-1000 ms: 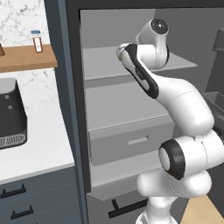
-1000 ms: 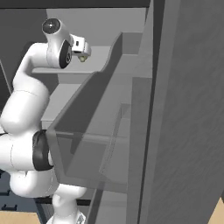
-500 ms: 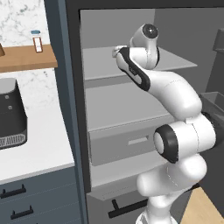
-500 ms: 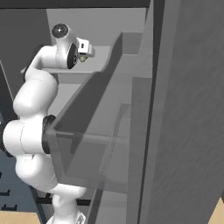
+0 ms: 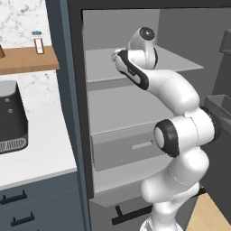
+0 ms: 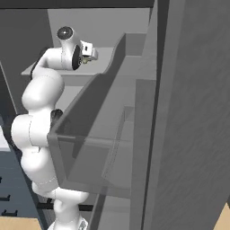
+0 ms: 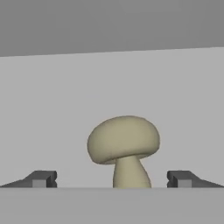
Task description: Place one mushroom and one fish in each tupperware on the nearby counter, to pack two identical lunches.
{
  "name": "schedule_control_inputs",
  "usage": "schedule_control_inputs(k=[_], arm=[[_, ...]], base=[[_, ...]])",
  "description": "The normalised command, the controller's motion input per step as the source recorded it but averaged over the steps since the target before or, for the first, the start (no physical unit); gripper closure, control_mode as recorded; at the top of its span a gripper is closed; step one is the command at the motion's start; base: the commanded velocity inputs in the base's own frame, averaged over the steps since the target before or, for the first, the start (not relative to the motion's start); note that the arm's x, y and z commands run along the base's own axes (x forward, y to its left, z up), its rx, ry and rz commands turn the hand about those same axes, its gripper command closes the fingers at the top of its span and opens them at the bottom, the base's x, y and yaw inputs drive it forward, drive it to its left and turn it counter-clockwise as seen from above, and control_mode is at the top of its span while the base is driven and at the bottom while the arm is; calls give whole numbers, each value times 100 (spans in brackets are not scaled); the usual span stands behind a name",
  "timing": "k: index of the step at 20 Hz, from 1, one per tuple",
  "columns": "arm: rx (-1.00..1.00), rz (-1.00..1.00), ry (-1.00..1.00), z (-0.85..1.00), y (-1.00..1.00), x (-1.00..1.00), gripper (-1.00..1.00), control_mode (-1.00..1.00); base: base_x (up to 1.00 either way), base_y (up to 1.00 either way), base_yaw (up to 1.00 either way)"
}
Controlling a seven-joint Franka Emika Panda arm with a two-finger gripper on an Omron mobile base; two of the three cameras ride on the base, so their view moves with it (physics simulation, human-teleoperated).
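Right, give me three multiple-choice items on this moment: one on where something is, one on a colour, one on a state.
1. Where does the beige round-capped mushroom stand in the hand view?
A. between the two dark fingers
B. left of both
C. right of both

2. What colour is the wall shelf above the long white countertop?
A. black
B. brown
C. blue

3. How is the gripper?
A. shut on the mushroom
B. shut on nothing
C. open

Answers: 1 A, its stem rises midway between the tips. 2 B, the left base view shows a brown wooden board. 3 C, both tips stand wide apart, clear of the stem.
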Motion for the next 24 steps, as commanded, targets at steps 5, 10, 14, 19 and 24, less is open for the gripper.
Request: schedule_control_inputs(k=[5,10,14,19,24], arm=[[0,0,0,-19,0,36,100,-100],[0,0,0,-14,-2,50,100,-100],[0,0,0,-8,0,-3,100,-100],[11,1,-18,-29,-48,-100,100,-100],[20,0,-39,-19,-59,-100,100,-100]], base=[[0,0,0],[0,0,0],[0,0,0],[0,0,0],[0,0,0]])
